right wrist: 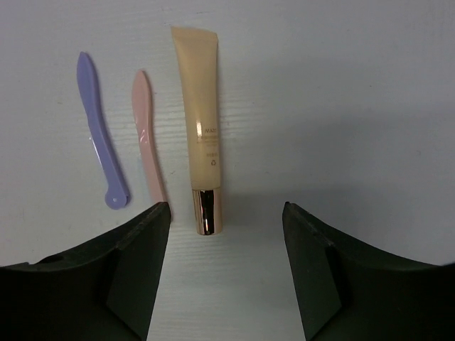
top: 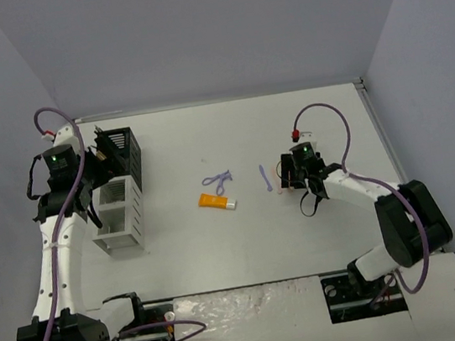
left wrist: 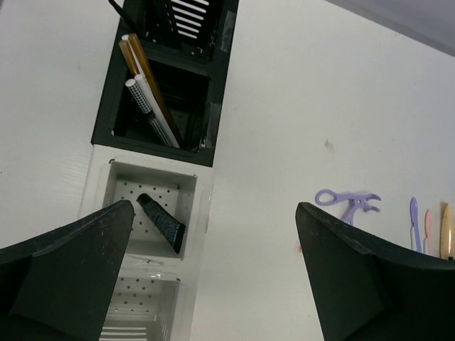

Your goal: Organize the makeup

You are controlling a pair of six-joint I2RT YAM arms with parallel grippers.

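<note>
Makeup lies mid-table: an orange tube with a white cap [top: 215,199], a purple looped tool [top: 219,179] [left wrist: 348,202], and a purple spatula [right wrist: 99,142], a pink spatula [right wrist: 146,138] and a tan tube with a gold cap [right wrist: 201,135] side by side. My right gripper [right wrist: 226,210] [top: 289,177] is open just short of the tan tube's cap, with nothing between its fingers. My left gripper [left wrist: 213,213] [top: 90,205] hangs wide open and empty over the rack. The rack's black compartment holds tan and white pencils [left wrist: 146,92]. A black tube [left wrist: 162,222] leans in a white compartment.
The black-and-white compartment rack [top: 140,201] [left wrist: 206,192] stands at the left of the table, with the left arm beside it. Grey walls close the table at the back and both sides.
</note>
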